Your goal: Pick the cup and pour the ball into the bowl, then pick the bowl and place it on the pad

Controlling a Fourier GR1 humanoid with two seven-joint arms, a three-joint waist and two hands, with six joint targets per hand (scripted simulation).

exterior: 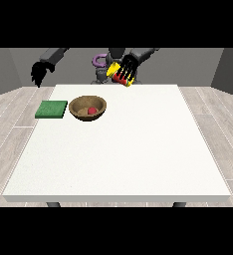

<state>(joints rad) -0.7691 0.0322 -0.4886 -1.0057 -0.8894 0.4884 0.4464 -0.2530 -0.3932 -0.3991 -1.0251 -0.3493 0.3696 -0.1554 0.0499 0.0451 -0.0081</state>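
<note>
Yellow cup (120,74) tilted in curled fingers of the hand at the view's right (129,65); ball (92,110) in bowl (81,104).

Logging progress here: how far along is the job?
Pour looks done: the red ball lies in the wooden bowl. The hand at the view's right holds the yellow cup, tilted, above the table's far edge. Left: moving the bowl onto the green pad beside it.

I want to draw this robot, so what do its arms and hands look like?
Both arms are dark grey and blocky, ending in black hands with thin fingers. The hand at the view's left looks plain black all over. The hand at the view's right is black too. No cables or markings show on either arm.
</note>
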